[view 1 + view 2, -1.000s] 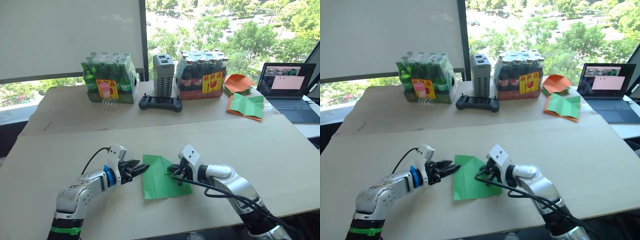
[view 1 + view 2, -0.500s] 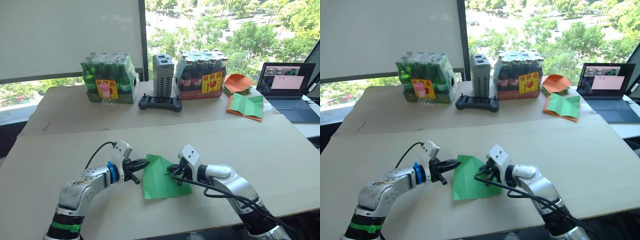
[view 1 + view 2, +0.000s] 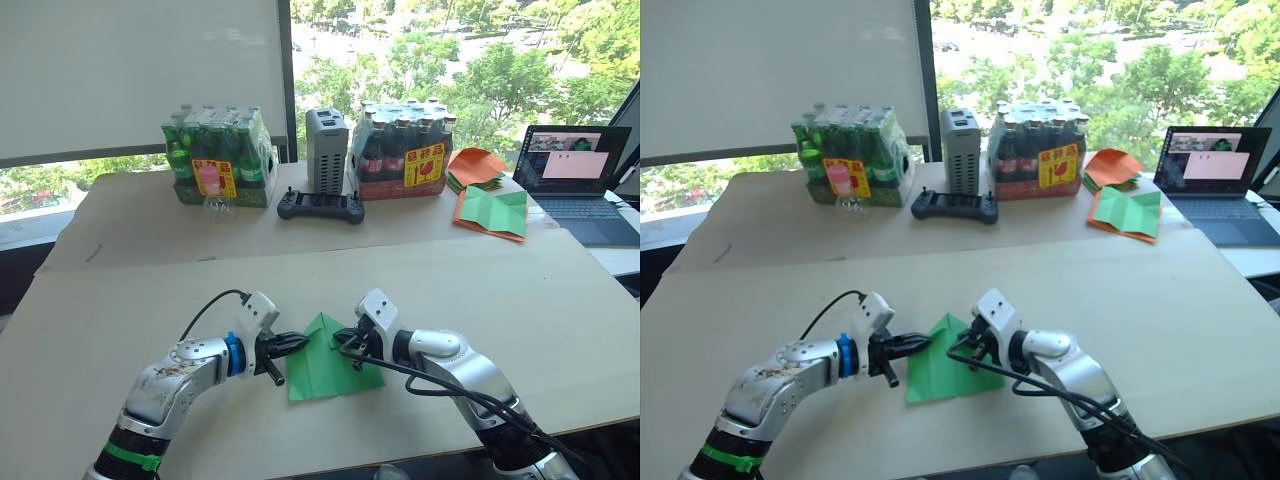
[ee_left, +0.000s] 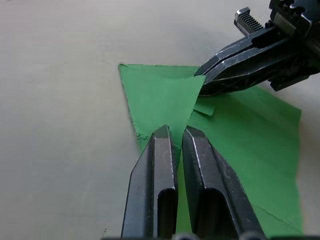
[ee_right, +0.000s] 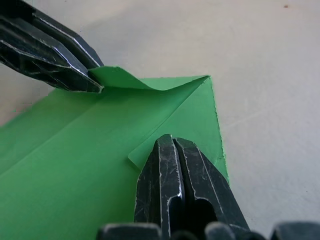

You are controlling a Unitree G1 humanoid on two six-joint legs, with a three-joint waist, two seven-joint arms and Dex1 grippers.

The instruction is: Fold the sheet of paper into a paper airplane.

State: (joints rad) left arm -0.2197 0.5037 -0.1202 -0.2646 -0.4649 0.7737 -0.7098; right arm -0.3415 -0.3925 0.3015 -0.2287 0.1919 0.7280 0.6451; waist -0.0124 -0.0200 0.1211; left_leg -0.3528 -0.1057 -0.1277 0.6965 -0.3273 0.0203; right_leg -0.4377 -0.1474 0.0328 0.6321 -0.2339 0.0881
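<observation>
The sheet of paper (image 3: 325,372) is bright green and lies partly folded on the near table, coming to a point at its far end. My left gripper (image 3: 298,343) is shut on its left corner, which is lifted and curled over toward the middle. In the left wrist view a strip of the paper (image 4: 160,95) sits pinched between the fingertips (image 4: 162,137). My right gripper (image 3: 348,345) is shut, with its tips pressed down on the sheet's right part. In the right wrist view its fingertips (image 5: 172,145) rest beside a small folded flap.
On the far table stand a pack of green bottles (image 3: 220,155), a pack of dark bottles (image 3: 405,150), a grey box (image 3: 327,150) and a black controller (image 3: 320,205). At the back right are an orange paper pile (image 3: 478,165), a green sheet on orange paper (image 3: 492,212) and a laptop (image 3: 580,180).
My left gripper has shut on the sheet's left corner and moved right with it, lifting and folding that corner toward the middle. The right gripper has stayed pressed on the paper.
</observation>
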